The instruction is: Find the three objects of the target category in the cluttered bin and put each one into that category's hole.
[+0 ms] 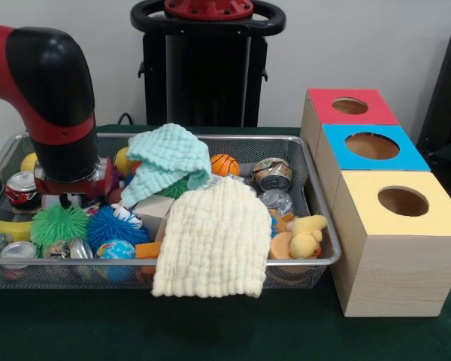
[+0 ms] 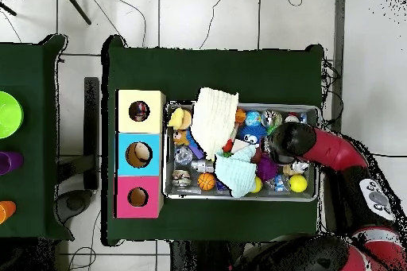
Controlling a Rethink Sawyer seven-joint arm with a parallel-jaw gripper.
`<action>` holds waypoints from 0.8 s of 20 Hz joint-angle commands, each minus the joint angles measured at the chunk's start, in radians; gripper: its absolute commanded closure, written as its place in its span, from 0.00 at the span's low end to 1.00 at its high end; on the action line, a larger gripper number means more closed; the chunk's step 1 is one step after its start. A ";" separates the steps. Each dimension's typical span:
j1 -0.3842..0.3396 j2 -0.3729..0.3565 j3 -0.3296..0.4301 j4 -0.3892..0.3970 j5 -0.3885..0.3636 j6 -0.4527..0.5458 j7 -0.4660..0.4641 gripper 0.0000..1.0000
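The wire-mesh bin [image 1: 316, 260] [image 2: 319, 150] is full of toys and cans. The large mint-green cloth [image 1: 167, 159] [image 2: 237, 174] lies on the heap. The cream cloth [image 1: 214, 237] [image 2: 213, 117] hangs over the bin's front rim. No small ruffled printed piece shows clearly; they are hidden in the clutter. The yellow-topped box's hole [image 1: 403, 201] [image 2: 139, 110] is right of the bin in the front view. My gripper [image 1: 69, 188] [image 2: 280, 144] is down in the bin's left part in the front view. Its end is hidden among the toys.
The red-topped box [image 1: 351, 106] and blue-topped box [image 1: 372, 146] stand behind the yellow one. In the bin are an orange ball [image 1: 225, 164], crushed cans [image 1: 271, 173], a yellow plush [image 1: 308, 233], and green [image 1: 58, 223] and blue [image 1: 114, 226] spiky balls.
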 commanded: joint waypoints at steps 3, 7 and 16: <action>-0.021 0.049 0.019 0.151 0.021 -0.094 0.155 0.00; -0.019 0.054 0.014 0.154 0.023 -0.102 0.154 0.00; -0.023 0.058 0.013 0.166 0.036 -0.124 0.137 0.00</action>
